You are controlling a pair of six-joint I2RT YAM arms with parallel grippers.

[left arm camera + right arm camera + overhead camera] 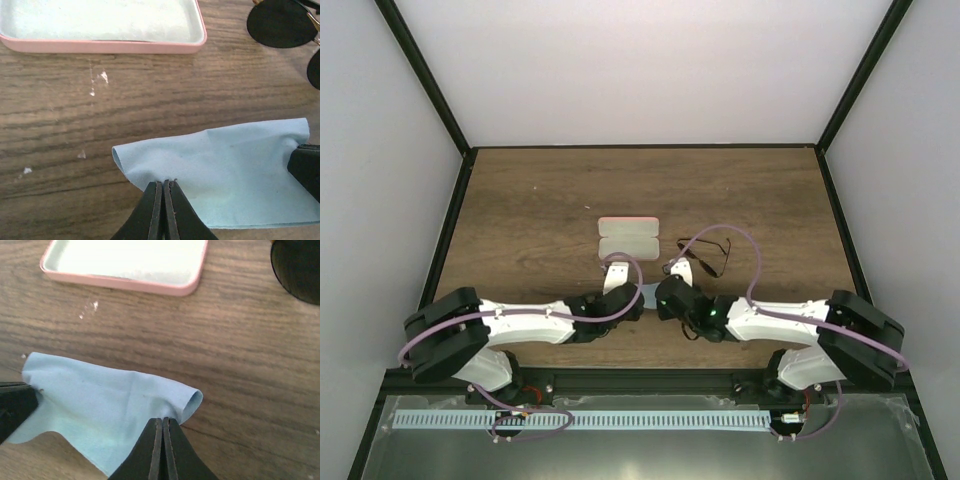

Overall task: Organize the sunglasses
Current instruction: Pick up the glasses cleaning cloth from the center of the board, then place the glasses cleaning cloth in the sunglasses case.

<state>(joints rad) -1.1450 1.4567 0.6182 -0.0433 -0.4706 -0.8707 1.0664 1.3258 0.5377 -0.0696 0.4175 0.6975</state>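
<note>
**Thin two-sided pinch on the cloth, with the glasses close by**

The main risk is the blue cloth (pixel 235 175) slipping free. The left gripper (pixel 164 184) and the right gripper (pixel 162 421) each have their fingers pressed fully together on only a narrow bit of its near edge, one at each end. If the arms draw apart or lift unevenly, the fabric could pull out of one pinch and flop on the table (pixel 540 200) in front of the pink case (pixel 100 46).

The second risk is contact. The two grippers face each other closely in front of the case, so a small inward move could knock them together.

The sunglasses (pixel 704 256) lie unheld on the wood just to the right of the case, lenses down as far as I can tell, and near the right wrist. A swing of that arm, or the cloth dragged sideways, could push or snag them.

Both arms reach low and inward from their bases, forearms nearly level, meeting just in front of the open case. The fingertips point toward it, close over the tabletop.
</note>
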